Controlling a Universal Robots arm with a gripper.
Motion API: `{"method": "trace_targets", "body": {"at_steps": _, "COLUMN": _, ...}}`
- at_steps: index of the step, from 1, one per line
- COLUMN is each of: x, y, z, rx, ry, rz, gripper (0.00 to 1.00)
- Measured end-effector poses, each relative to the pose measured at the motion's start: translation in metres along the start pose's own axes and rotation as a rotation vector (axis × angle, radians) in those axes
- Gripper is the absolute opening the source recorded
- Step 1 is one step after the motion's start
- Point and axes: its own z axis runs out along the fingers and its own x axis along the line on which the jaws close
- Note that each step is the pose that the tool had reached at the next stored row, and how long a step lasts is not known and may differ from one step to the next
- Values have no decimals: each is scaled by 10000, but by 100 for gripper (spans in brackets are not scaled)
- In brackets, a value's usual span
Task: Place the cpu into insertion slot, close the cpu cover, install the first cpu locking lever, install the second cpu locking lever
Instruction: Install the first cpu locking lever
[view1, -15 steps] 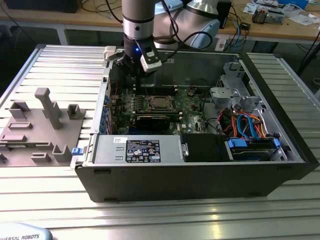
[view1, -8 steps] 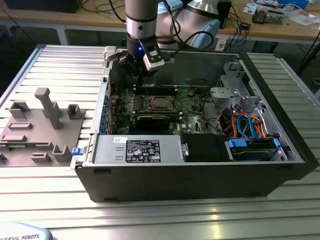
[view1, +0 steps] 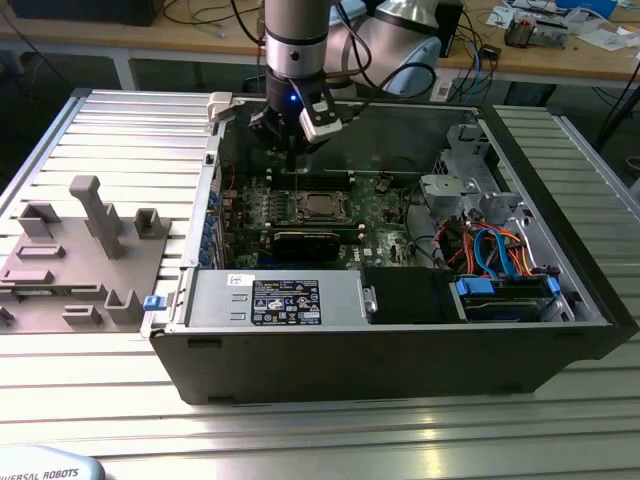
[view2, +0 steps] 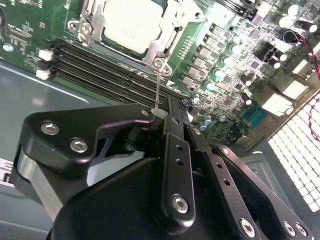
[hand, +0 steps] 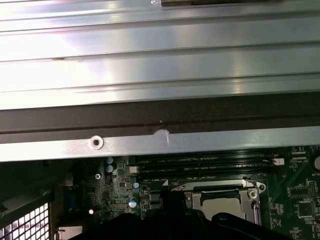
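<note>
Silver-grey square cpu (view2: 131, 24) sits seated in the insertion slot (view1: 322, 208) on the green motherboard (view1: 375, 215), inside the open black computer case (view1: 400, 350), and we see the thin silver cpu cover (view2: 97, 22) lying flat around it. Our black gripper (view1: 291, 150) hangs above the far edge of the socket, so the chip lies nearer to the viewer than the fingers and below them. In the second wrist view the jaws look pressed close together, and a thin metal wire (view2: 158, 87) runs from them to the socket corner; we cannot tell whether it is gripped. Long black memory slots (view2: 105, 67) run just beside the socket. We judge room tight towards the case's far wall.
</note>
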Motion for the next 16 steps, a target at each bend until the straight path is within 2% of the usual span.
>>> {"method": "trace_targets", "body": {"at_steps": 7, "x": -146, "y": 9, "z": -1, "rx": 0, "ry": 15, "rz": 1, "gripper": 11}}
{"method": "trace_targets", "body": {"at_steps": 16, "x": -278, "y": 17, "z": -3, "rx": 2, "ry": 31, "rz": 1, "gripper": 11}}
